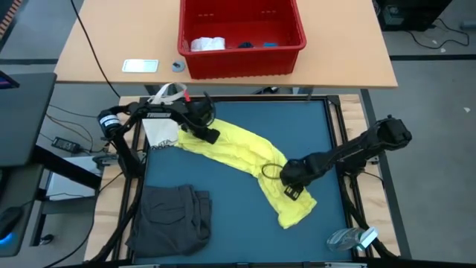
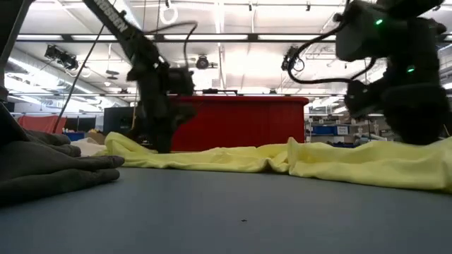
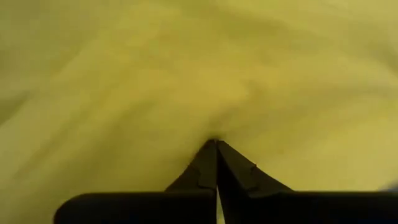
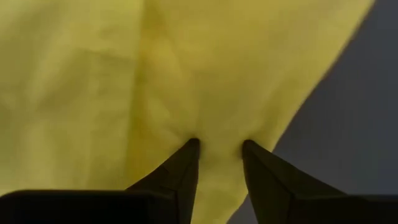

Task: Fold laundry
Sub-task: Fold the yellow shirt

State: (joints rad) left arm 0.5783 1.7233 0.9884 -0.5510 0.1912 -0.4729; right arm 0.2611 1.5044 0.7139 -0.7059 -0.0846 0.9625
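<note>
The yellow T-shirt [image 1: 238, 152] lies bunched into a long band on the blue table top [image 1: 312, 126], running from the far left to the near right. My left gripper [image 1: 210, 135] is shut at the shirt's far-left end, and cloth [image 3: 249, 62] fills its wrist view. My right gripper [image 1: 291, 189] stands on the shirt's near-right part, its fingers part-way apart with yellow cloth [image 4: 93, 74] between them. A folded dark grey garment [image 1: 171, 216] rests flat at the near left. A white cloth [image 1: 160, 134] lies beside the left arm. My left gripper pinches a small pucker of the shirt [image 3: 214, 134] between its shut fingertips, coming steeply from above. Creases run toward the tips. One layer or several, I cannot tell. The cloth around it lies on the table. My right gripper points straight down and is closing over the shirt [image 4: 219, 140], close to the shirt's edge, its two fingers [image 4: 186, 163] still apart. The cloth reaches back between them. The shirt lies on the table around the fingers.
A red basket [image 1: 242, 56] with a few cloth pieces stands on the wooden table beyond the far edge. A small white bag [image 1: 169, 93] sits at the far left corner, and a clear plastic item [image 1: 349, 240] at the near right corner.
</note>
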